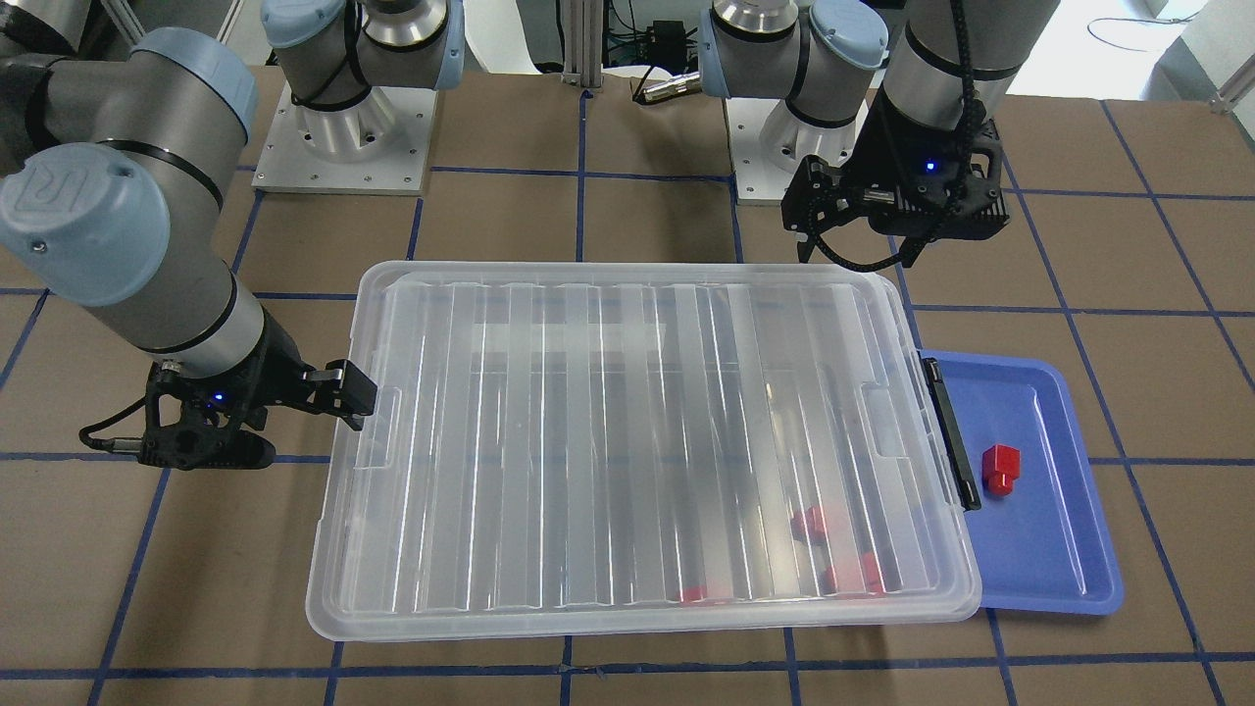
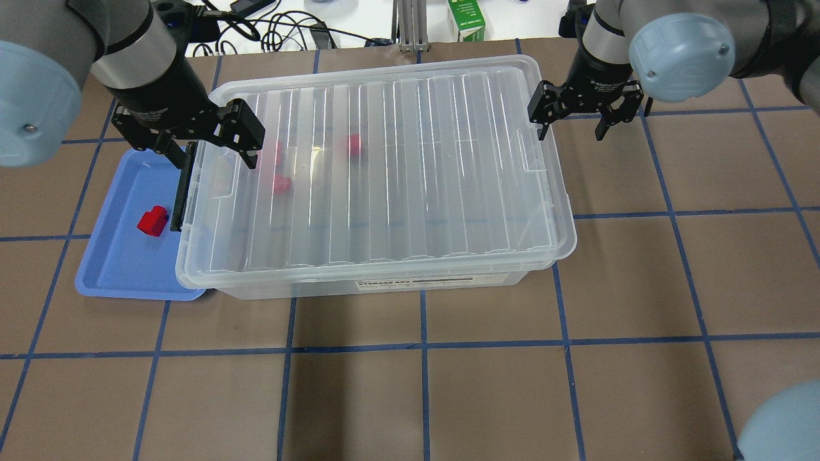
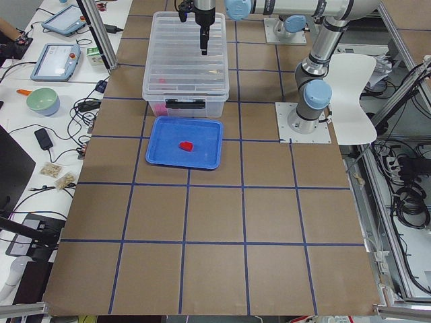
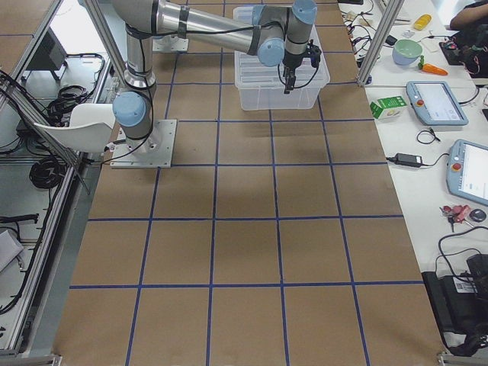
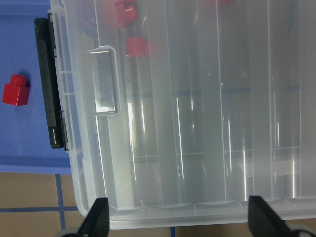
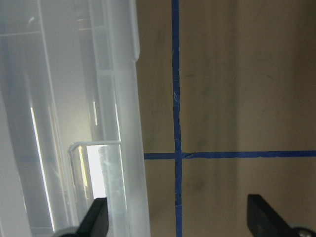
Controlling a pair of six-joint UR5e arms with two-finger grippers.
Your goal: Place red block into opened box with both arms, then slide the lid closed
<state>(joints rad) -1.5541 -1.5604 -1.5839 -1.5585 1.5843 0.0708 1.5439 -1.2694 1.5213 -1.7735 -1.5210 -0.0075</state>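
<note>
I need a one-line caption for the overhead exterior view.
Lid on box, one red block in blue tray, left end effector and right end effector open.

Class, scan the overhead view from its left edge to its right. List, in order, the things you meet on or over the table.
Blue tray → red block lying on it → black latch bar → lid → right gripper.

The lid [image 2: 384, 173] lies on the box [image 2: 384, 285], with blocks [image 2: 280, 184] inside. The tray [image 2: 122, 269] abuts its left end and holds one block [image 2: 152, 221].
</note>
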